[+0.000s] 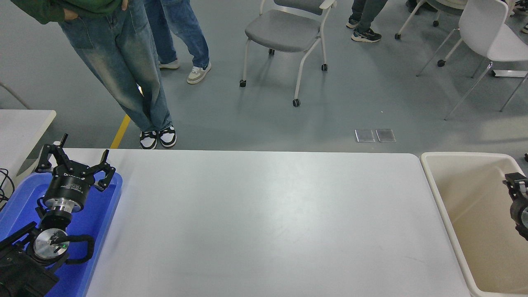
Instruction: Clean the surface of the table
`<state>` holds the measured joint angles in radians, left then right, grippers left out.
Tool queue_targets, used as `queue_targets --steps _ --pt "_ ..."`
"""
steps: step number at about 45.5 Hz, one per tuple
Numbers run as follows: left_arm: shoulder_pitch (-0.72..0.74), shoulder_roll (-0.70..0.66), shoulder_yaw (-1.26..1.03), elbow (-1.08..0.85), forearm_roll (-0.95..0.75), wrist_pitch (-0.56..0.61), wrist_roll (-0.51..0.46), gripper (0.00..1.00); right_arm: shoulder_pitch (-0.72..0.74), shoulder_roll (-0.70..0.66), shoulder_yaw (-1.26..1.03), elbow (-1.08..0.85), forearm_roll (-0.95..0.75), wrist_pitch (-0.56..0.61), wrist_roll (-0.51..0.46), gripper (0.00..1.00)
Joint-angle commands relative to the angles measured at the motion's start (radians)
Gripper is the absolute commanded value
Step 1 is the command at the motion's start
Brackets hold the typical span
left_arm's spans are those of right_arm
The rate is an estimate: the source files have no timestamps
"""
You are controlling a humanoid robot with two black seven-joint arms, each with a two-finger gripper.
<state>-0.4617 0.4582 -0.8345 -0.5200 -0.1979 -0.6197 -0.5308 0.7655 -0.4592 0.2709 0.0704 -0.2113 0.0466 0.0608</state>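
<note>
The table surface [264, 222] is a wide white top that fills the middle of the head view and shows bare. My left gripper [77, 159] is parked at the lower left above a blue tray [116, 194], its fingers spread open and holding nothing. At the right edge of the picture, my right gripper [519, 183] is only partly in frame. It hangs over a beige bin [437, 185] with nothing in its grasp.
A person in jeans [152, 119] stands at the table's far left edge, and another walks behind. A smaller white table [24, 123] sits at the left. Chairs [288, 37] stand on the grey floor beyond. Cables lie at the far left.
</note>
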Motion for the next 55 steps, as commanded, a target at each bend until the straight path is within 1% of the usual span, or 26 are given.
queue_targets --steps 1,6,10,13,17,25,29,34,39,43,44,47,49,55 --pt "0.000 0.000 0.000 0.000 0.000 0.000 0.000 1.00 0.038 -0.033 0.063 0.028 0.173 0.081 -0.001 1.00" --pt "0.000 -0.001 0.000 0.000 -0.001 0.000 0.000 1.00 0.023 -0.131 0.241 0.139 0.178 0.168 0.001 1.00" --pt "0.000 0.001 0.000 0.000 -0.001 0.000 0.000 1.00 -0.020 -0.183 0.384 0.281 0.178 0.182 0.001 1.00" --pt "0.000 0.001 0.000 0.000 0.000 0.000 0.000 1.00 -0.067 -0.207 0.480 0.351 0.178 0.184 0.002 1.00" --pt "0.000 0.001 0.000 0.000 0.000 0.000 0.000 1.00 -0.109 -0.210 0.574 0.411 0.178 0.191 0.002 1.00" --pt "0.000 0.001 0.000 0.000 0.000 0.000 0.000 1.00 -0.155 -0.204 0.674 0.528 0.179 0.196 0.010 1.00" --pt "0.000 -0.001 0.000 0.000 -0.001 0.000 0.000 1.00 -0.192 -0.199 0.709 0.615 0.179 0.202 0.011 1.00" --pt "0.000 -0.001 0.000 0.000 0.000 0.000 0.000 1.00 -0.251 -0.196 0.722 0.715 0.178 0.243 0.011 1.00" --pt "0.000 -0.001 0.000 0.000 -0.001 0.000 0.000 1.00 -0.299 -0.132 0.803 0.746 0.178 0.250 0.013 1.00" --pt "0.000 -0.001 0.000 0.000 -0.001 0.000 0.000 1.00 -0.353 -0.029 0.941 0.750 0.162 0.249 0.014 1.00" --pt "0.000 -0.001 0.000 0.000 -0.001 0.000 0.000 1.00 -0.368 0.017 0.997 0.755 0.156 0.251 0.014 1.00" --pt "0.000 -0.001 0.000 0.000 -0.001 0.000 0.000 1.00 -0.370 0.062 1.034 0.750 0.135 0.251 0.019 1.00" --pt "0.000 -0.001 0.000 0.000 -0.001 0.000 0.000 1.00 -0.371 0.080 1.038 0.747 0.119 0.251 0.034 1.00" --pt "0.000 -0.001 0.000 0.000 -0.001 0.000 0.000 1.00 -0.367 0.114 1.039 0.741 0.101 0.251 0.122 1.00"
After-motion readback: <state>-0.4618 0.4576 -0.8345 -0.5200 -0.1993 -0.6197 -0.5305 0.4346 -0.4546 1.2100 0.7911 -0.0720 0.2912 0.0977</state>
